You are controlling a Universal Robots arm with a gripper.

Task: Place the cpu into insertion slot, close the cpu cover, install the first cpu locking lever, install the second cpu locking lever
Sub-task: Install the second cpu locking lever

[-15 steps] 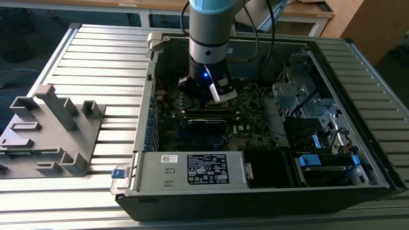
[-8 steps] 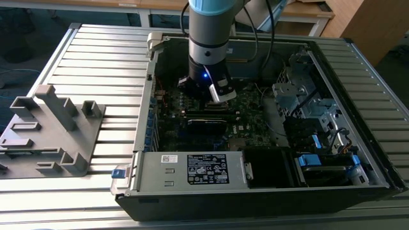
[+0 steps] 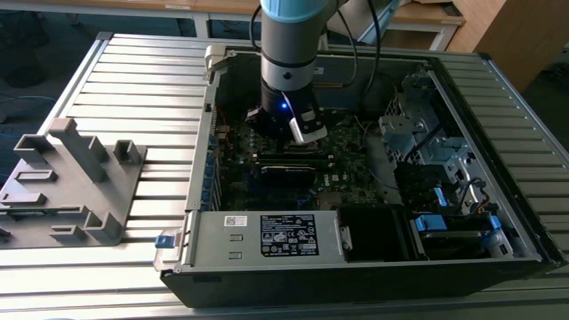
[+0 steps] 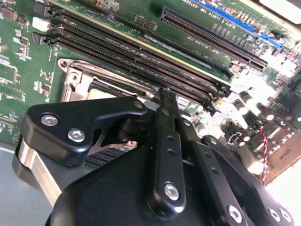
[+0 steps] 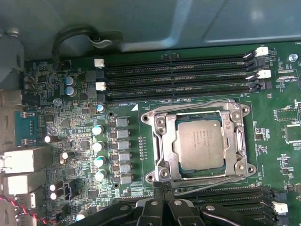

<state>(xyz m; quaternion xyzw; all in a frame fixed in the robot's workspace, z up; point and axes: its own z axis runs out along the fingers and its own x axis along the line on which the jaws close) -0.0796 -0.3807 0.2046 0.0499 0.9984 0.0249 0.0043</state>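
**Claw poised at the socket edge, chip already seated**

Black and bolted, the gripper (image 5: 162, 186) sits closest in both wrist views, its two slim fingers (image 4: 165, 141) drawn together to a single tip, with nothing that I can make out pinched between them. That tip hangs just at the edge of the silver socket hardware, on the side next to the near bank of memory slots.

Around it all stands the open black-and-silver computer case (image 3: 356, 287), lying on a ribbed grey metal table (image 3: 133, 87). The grey-blue robot arm (image 3: 289, 53) reaches straight down into it, over the middle of the green motherboard (image 5: 277, 136). A grey moulded plastic fixture (image 3: 71, 180) rests near the table's edge at the exterior view's left, well apart from the case.

On the board, four long black memory slots (image 5: 178, 75) run beside the socket. The cpu cover (image 5: 162, 141), a thin shiny silver frame with a square window, lies flat. Through that window shows the cpu (image 5: 197, 143), a small dull silver-grey square chip, sitting level in the insertion slot (image 5: 197, 116).
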